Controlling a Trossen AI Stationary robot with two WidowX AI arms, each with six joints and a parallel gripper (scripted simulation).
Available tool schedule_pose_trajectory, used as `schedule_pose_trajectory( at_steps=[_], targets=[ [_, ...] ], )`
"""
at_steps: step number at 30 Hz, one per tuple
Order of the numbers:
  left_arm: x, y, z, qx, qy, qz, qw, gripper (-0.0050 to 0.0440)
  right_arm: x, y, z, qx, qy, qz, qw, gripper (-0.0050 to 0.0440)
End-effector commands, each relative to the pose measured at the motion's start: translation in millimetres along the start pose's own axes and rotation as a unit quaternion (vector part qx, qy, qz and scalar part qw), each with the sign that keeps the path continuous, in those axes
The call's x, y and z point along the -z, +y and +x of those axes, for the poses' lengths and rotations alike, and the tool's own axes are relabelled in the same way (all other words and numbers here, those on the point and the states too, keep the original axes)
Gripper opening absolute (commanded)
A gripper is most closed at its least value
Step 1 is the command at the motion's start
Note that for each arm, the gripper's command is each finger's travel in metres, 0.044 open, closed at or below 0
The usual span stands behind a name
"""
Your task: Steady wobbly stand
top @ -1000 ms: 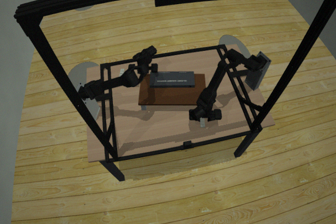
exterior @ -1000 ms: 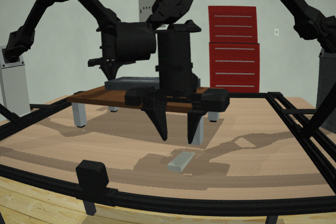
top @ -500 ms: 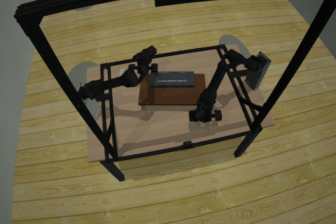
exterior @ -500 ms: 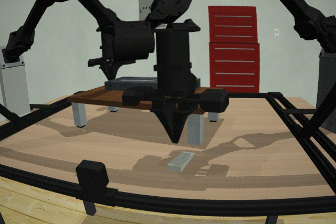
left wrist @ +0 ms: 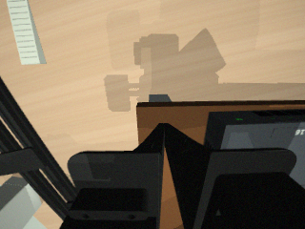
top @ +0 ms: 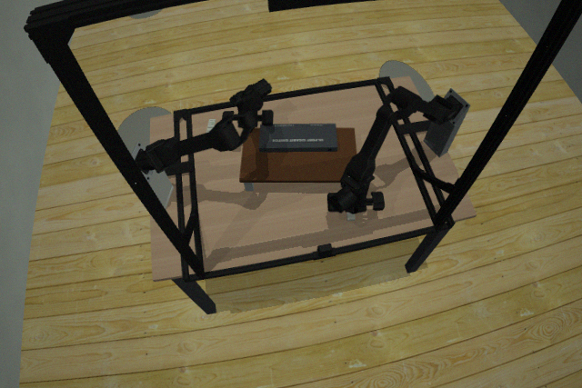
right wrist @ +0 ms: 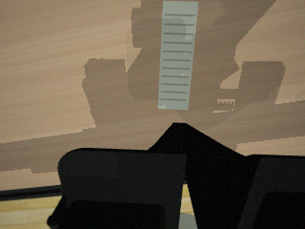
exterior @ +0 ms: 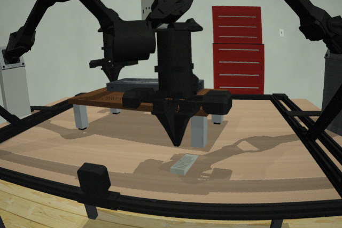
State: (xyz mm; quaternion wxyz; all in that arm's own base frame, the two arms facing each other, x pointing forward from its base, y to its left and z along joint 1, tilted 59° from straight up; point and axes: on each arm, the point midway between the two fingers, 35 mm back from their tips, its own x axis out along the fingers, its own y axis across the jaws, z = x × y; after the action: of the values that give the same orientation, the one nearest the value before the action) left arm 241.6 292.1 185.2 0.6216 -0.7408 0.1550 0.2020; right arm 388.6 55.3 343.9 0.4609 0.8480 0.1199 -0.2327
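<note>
Right gripper (top: 350,214) (exterior: 176,145) (right wrist: 179,124) clenched on nothing above wedge (top: 351,215) (exterior: 184,164) (right wrist: 177,57) near desk's front edge; left gripper (exterior: 113,81) (left wrist: 164,125) clenched, empty, over stand (top: 300,167) (exterior: 95,95) (left wrist: 152,125), probably for steadying.

switch (top: 298,137) (exterior: 132,84) (left wrist: 267,134) on stand (top: 300,167) (exterior: 96,98) (left wrist: 149,119) | wedge (exterior: 183,164) (right wrist: 176,62) before stand | wedge (top: 211,124) (left wrist: 26,35) beside stand

- Here's the table (top: 291,222) (exterior: 132,154) (left wrist: 81,43) (right wrist: 43,86), pale wood grain, crossed by shadows!
- One ribbed wedge (exterior: 183,164) (right wrist: 177,57) (top: 351,216) lies flat on it, well within those shadows!
- Another pale ribbed wedge (top: 211,124) (left wrist: 25,35) lies over near a black frame bar (top: 177,132) (left wrist: 33,148)!
- And the brown-topped stand (top: 300,167) (exterior: 96,97) (left wrist: 152,114) has its pale legs over the wood!
</note>
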Motion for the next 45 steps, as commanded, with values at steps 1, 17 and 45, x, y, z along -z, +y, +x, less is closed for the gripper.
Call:
schedule_pose_trajectory(
  at_steps=[1, 17, 45],
  targets=[
    [0, 4, 8, -0.010, 0.002, 0.002, 1.000, 0.0000, 0, 0, 1, 0.000, -0.002, 0.000, 1.000, 0.0000],
    [0, 4, 8, -0.010, 0.002, 0.002, 1.000, 0.0000, 4, 0, 0, 0.000, -0.002, -0.003, 1.000, 0.0000],
    [0, 4, 8, -0.010, 0.002, 0.002, 1.000, 0.0000, 11, 1, -1, 0.000, -0.002, -0.007, 1.000, 0.0000]
  ],
)
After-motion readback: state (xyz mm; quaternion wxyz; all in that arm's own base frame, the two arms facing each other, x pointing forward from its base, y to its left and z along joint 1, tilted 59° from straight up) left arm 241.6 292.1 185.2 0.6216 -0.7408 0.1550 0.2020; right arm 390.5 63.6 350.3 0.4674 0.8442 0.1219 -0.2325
